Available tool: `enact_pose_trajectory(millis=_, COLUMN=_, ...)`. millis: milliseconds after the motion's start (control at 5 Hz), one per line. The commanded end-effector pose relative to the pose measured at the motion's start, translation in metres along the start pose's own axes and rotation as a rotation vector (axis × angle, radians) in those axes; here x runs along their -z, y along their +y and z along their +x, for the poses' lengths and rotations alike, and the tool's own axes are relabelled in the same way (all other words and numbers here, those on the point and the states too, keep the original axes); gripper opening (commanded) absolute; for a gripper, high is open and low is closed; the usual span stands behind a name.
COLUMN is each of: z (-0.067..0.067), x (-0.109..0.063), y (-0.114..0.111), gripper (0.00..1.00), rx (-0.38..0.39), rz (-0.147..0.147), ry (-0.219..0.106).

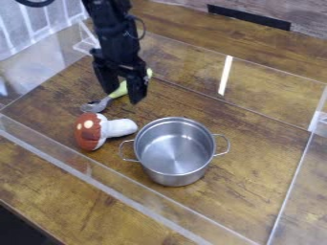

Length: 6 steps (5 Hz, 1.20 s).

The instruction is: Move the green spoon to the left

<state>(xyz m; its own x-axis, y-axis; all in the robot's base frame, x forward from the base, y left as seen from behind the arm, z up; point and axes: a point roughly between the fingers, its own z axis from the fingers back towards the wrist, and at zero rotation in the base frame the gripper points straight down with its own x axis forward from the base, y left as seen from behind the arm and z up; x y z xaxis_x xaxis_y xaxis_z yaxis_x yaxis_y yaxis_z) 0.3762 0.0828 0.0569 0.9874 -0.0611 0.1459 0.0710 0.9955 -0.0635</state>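
Observation:
The green spoon (pixel 117 92) lies on the wooden table, its yellow-green handle pointing up-right and its silver bowl (pixel 96 103) toward the lower left. My gripper (pixel 117 89) points straight down over the handle, open, with one black finger on each side of it. The fingers hide most of the handle. Whether the fingertips touch the table I cannot tell.
A red-capped toy mushroom (pixel 92 130) lies just below the spoon. A steel pot (pixel 175 150) with side handles stands to the lower right. Clear acrylic walls (pixel 228 77) ring the wooden table (pixel 255 124).

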Motion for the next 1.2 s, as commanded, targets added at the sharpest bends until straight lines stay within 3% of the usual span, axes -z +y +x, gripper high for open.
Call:
enact_pose_trajectory(millis=0, z=0.005, x=-0.015, y=0.008, gripper=1.00, rx=0.003, rz=0.015, ry=-0.060)
enact_pose_trajectory(millis=200, z=0.000, x=-0.005, y=0.004, gripper=1.00, rx=0.016, rz=0.008, ry=-0.055)
enact_pose_trajectory(millis=400, z=0.002, x=-0.014, y=0.017, gripper=1.00, rx=0.049, rz=-0.002, ry=-0.054)
enact_pose_trajectory(millis=600, z=0.002, x=-0.009, y=0.023, gripper=0.00, rx=0.073, rz=-0.011, ry=-0.043)
enact_pose_trajectory(millis=800, z=0.002, x=-0.015, y=0.030, gripper=0.00, rx=0.101, rz=-0.015, ry=-0.046)
enact_pose_trajectory(millis=1000, z=0.012, x=-0.038, y=0.041, gripper=0.00, rx=0.099, rz=-0.013, ry=-0.070)
